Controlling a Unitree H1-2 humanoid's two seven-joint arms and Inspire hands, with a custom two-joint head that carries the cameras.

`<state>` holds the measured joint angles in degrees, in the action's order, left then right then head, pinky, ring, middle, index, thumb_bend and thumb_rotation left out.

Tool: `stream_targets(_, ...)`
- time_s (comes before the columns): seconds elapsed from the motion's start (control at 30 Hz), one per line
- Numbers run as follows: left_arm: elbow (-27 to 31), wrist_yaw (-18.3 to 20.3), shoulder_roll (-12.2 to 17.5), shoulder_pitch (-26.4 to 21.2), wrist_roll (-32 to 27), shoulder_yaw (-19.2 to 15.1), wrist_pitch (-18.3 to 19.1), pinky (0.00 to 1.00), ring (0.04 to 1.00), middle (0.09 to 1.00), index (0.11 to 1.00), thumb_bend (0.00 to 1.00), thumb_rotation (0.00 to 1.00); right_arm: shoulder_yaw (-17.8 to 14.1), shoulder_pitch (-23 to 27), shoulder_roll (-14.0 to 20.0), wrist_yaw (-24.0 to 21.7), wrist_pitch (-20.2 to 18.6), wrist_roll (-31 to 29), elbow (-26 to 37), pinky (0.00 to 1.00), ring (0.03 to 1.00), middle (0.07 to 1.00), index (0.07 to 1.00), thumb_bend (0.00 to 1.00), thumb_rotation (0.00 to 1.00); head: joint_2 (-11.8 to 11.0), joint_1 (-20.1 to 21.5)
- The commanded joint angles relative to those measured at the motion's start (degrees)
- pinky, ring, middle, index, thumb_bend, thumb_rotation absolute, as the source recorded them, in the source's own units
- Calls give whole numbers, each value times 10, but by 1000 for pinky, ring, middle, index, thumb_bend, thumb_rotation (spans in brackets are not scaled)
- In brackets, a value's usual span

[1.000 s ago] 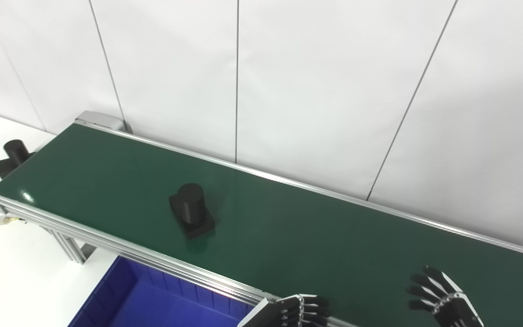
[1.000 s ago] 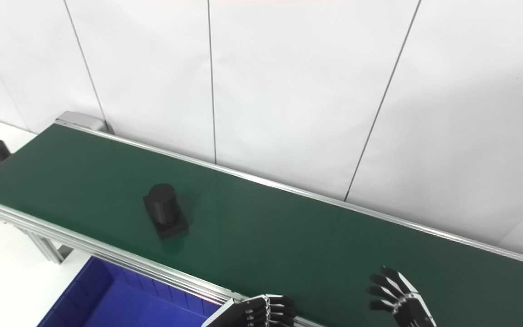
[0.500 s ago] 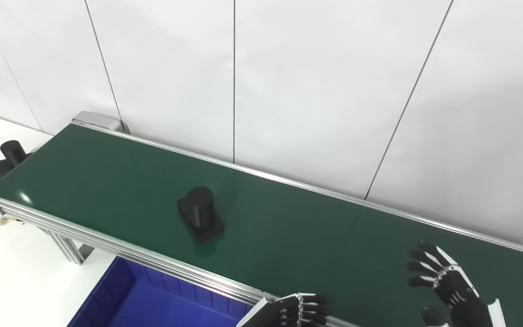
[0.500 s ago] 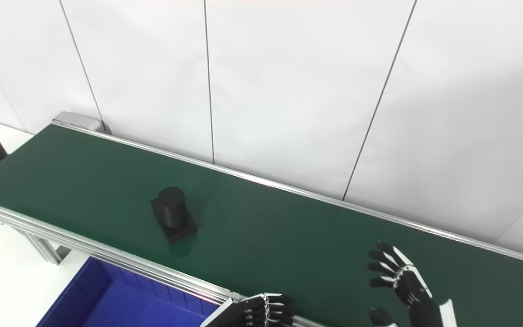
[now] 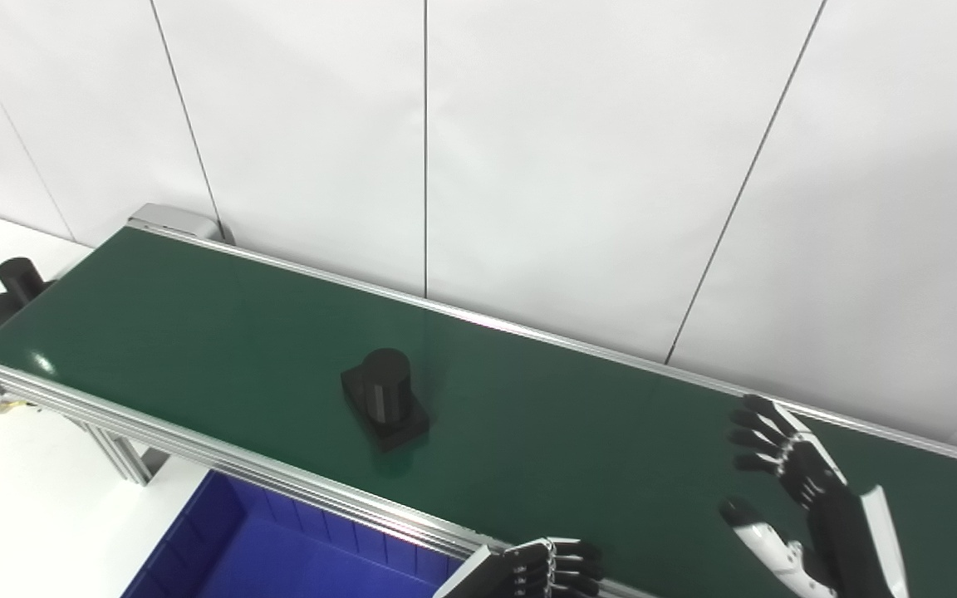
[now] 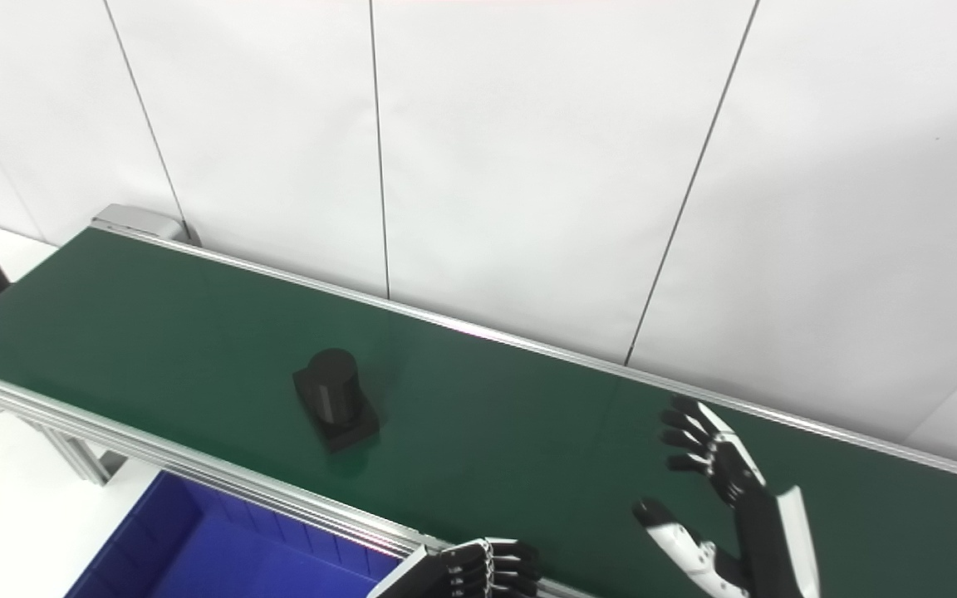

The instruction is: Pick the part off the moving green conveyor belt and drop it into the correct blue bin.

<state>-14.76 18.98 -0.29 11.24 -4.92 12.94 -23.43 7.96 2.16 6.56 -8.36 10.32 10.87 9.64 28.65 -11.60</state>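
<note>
A black part (image 5: pixel 385 399), a short cylinder on a square base, stands on the green conveyor belt (image 5: pixel 196 332) left of centre. My right hand (image 5: pixel 794 490) is raised above the belt's right stretch, well to the right of the part, open with its fingers spread and nothing in it. My left hand (image 5: pixel 549 569) shows only at the bottom edge by the belt's near rail, its fingers curled and holding nothing. A blue bin (image 5: pixel 279 552) sits below the belt's near edge at bottom left.
A second black part (image 5: pixel 13 282) of the same shape sits on the white table (image 5: pixel 30 498) past the belt's left end. Aluminium rails (image 5: pixel 196 444) frame the belt. White wall panels rise directly behind it.
The black part has travelled rightward along the belt. My right hand has risen and moved further over the belt, fingers still spread. My left hand has stayed put.
</note>
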Motion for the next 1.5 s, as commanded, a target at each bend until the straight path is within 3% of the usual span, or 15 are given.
stream_targets(0.0, 19, 3, 1, -4, -1, 3, -23, 697, 738, 763, 785, 987, 495, 4, 21, -7, 2, -5, 0, 0, 665, 758, 800, 849, 581, 539, 2, 2)
stream_targets(0.27, 20, 5, 4, -4, -6, 4, -24, 702, 738, 760, 786, 995, 497, 19, 58, -18, 6, -2, 8, -78, 686, 770, 806, 858, 595, 506, 4, 10)
stream_targets(0.43, 22, 4, 6, -2, -4, 5, -24, 697, 734, 755, 783, 1000, 506, 29, 85, -25, 7, -5, 21, -120, 693, 779, 810, 858, 640, 547, 6, 14)
stream_targets(1.03, 31, 7, 17, 3, -7, 13, -18, 706, 735, 745, 776, 1000, 533, 57, 135, -59, 9, -34, 54, -177, 695, 779, 814, 854, 649, 498, 13, 23)
stream_targets(1.2, 30, 9, 18, 3, -10, 14, -21, 710, 736, 742, 778, 999, 532, 56, 147, -66, 0, -28, 37, -206, 704, 791, 824, 859, 636, 459, 14, 23)
stream_targets(1.47, 26, 7, 17, 3, -10, 15, -25, 705, 729, 735, 781, 1000, 538, 68, 170, -72, 3, -26, 48, -234, 700, 784, 824, 860, 648, 474, 15, 26)
